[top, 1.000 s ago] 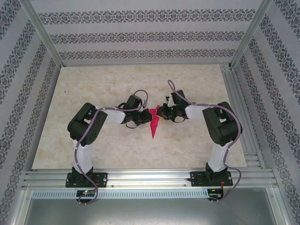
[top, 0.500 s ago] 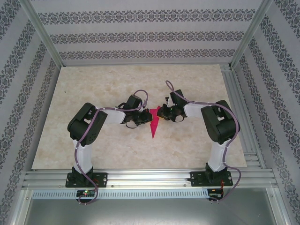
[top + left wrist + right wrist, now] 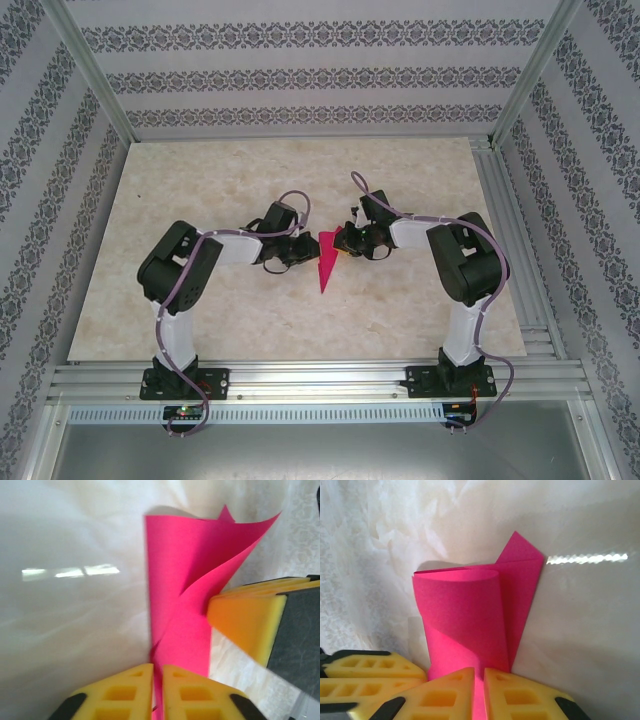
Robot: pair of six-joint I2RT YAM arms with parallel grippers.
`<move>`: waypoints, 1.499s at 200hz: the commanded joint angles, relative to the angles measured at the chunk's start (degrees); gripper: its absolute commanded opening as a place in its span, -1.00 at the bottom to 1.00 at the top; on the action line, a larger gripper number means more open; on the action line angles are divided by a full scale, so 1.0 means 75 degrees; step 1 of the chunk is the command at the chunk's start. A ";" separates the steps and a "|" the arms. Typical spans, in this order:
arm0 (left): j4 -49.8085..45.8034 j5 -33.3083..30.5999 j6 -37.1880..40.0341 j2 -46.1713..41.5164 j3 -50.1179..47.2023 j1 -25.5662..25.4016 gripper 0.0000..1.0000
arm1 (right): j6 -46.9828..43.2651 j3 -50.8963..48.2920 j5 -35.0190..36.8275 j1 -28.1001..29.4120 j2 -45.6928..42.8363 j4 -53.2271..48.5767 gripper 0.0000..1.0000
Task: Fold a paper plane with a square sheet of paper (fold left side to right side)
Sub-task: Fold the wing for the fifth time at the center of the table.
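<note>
The magenta-pink sheet of paper [image 3: 325, 263] is a narrow pointed wedge, the rough form of the paper plane, at the table's middle with its tip toward the near edge. My left gripper [image 3: 298, 254] is at its left edge and my right gripper [image 3: 346, 242] at its upper right. In the left wrist view the left gripper [image 3: 157, 672] is slightly open around the sheet of paper [image 3: 182, 575], whose upper flap curls up, and a right finger [image 3: 245, 625] presses against it. In the right wrist view the right gripper [image 3: 480, 676] is slightly open around the curled sheet of paper [image 3: 462, 617].
The pale marbled table [image 3: 200, 190] has free room all around the two grippers. Aluminium frame rails [image 3: 300, 378] run along the near edge and the right side. Patterned walls enclose the back and sides. The left gripper's fingers [image 3: 365, 672] sit close beside the right gripper.
The left arm has drawn slightly left and the wedge's tip has shifted left with it. The right gripper has edged a little to the left, still on the paper.
</note>
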 commanded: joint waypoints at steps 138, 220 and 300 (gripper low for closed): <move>-0.0128 -0.0108 -0.0390 -0.1305 -0.0529 -0.1640 -0.52 | -0.0214 -0.0043 0.0644 -0.0023 0.0372 -0.0683 -0.69; -0.0788 -0.0628 0.0027 -0.0746 -0.0369 -0.1640 -0.54 | -0.0226 -0.0045 0.0609 -0.0023 0.0425 -0.0658 -0.68; -0.0895 -0.0749 0.0085 -0.0587 -0.0420 -0.1640 -0.55 | -0.0270 -0.0041 0.0607 -0.0012 0.0428 -0.0678 -0.68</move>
